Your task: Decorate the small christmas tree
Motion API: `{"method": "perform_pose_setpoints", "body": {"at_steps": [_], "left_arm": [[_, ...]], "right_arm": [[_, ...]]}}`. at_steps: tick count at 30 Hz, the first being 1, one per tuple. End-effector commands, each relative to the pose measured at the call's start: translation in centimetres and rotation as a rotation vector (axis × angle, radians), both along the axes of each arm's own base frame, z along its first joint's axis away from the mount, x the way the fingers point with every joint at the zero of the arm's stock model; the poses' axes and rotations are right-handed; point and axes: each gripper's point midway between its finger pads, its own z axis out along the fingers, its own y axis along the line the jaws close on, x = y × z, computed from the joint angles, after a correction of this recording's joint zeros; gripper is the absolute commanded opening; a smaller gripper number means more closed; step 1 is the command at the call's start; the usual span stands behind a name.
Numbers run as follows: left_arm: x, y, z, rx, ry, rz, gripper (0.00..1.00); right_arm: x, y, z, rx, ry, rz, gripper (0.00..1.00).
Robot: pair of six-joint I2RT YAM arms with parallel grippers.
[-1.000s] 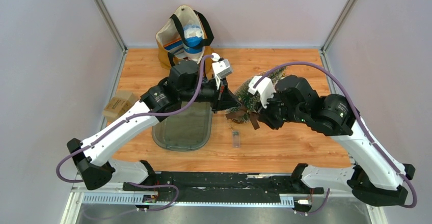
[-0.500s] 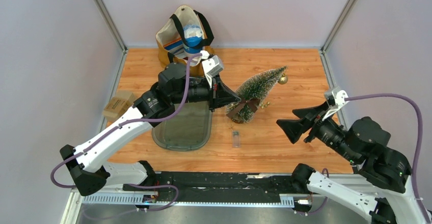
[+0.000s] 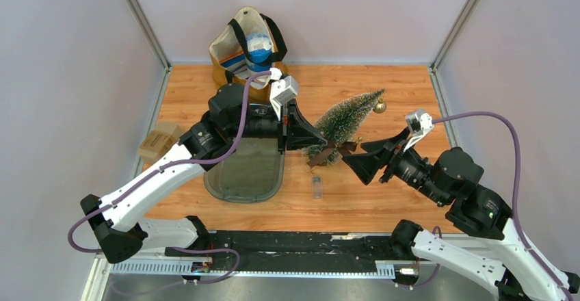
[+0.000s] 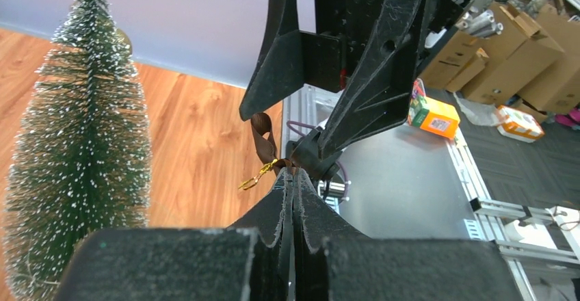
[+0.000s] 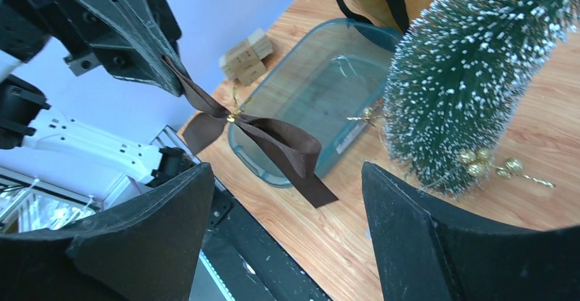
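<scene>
The small christmas tree (image 3: 349,118) lies on the wooden table with its tip to the far right and a gold ball (image 3: 379,107) at that tip. It also shows in the left wrist view (image 4: 82,144) and the right wrist view (image 5: 472,75). My left gripper (image 3: 320,140) is shut on one tail of a brown ribbon bow (image 5: 270,137), holding it high above the table by the tree's base. My right gripper (image 3: 357,164) stands open, its fingers (image 5: 417,232) spread wide, facing the bow from the right without touching it.
A clear tray (image 3: 246,171) lies left of the bow. A tan bag (image 3: 246,48) stands at the back, and a cardboard box (image 3: 159,142) sits at the left edge. A small clear item (image 3: 316,186) lies near the front. Gold beads (image 5: 492,164) lie by the tree's base.
My right gripper let go near the tree, swung away to the right while opening wide, then came back toward the bow. The left gripper kept hold of the bow and held it up in the air.
</scene>
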Motion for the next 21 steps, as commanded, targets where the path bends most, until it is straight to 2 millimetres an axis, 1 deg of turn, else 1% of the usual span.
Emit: {"method": "perform_pose_setpoints", "body": {"at_steps": [1, 2, 3, 4, 6, 8, 10, 11, 13, 18, 21], "left_arm": [[-1.8, 0.5, 2.3, -0.089, -0.033, -0.071, 0.0], [-1.9, 0.5, 2.3, -0.091, -0.023, -0.075, 0.0], [-1.9, 0.4, 2.2, -0.089, -0.019, -0.077, 0.0], [-1.8, 0.4, 2.6, -0.106, -0.033, -0.074, 0.0], [-1.9, 0.3, 2.8, -0.111, -0.035, -0.081, 0.0], [-1.9, 0.3, 2.9, -0.114, -0.034, -0.086, 0.0], [-1.9, 0.2, 2.9, -0.116, -0.035, -0.083, 0.0], [-1.9, 0.3, 2.8, -0.113, -0.033, -0.081, 0.0], [-1.8, 0.3, 2.8, -0.113, -0.035, -0.078, 0.0], [-1.6, 0.4, 2.5, -0.108, -0.032, -0.058, 0.0], [-1.4, 0.2, 2.2, -0.1, -0.025, -0.056, 0.0]], "right_arm": [[-0.6, 1.0, 2.9, 0.108, -0.066, 0.058, 0.82], [-0.6, 1.1, 3.1, 0.114, -0.071, 0.063, 0.82], [-1.2, 1.4, 3.2, 0.117, -0.08, 0.101, 0.81], [-1.4, 1.5, 3.4, 0.119, -0.09, 0.118, 0.81], [-1.5, 1.8, 3.4, 0.116, -0.091, 0.132, 0.78], [-1.7, 1.9, 3.6, 0.117, -0.102, 0.149, 0.72], [-1.8, 2.0, 3.6, 0.116, -0.103, 0.157, 0.67], [-1.8, 2.0, 3.4, 0.113, -0.104, 0.156, 0.62], [-1.8, 1.8, 3.5, 0.118, -0.115, 0.153, 0.57], [-1.7, 1.2, 3.6, 0.129, -0.131, 0.126, 0.32], [-1.6, 1.0, 3.8, 0.136, -0.139, 0.112, 0.14]]}}
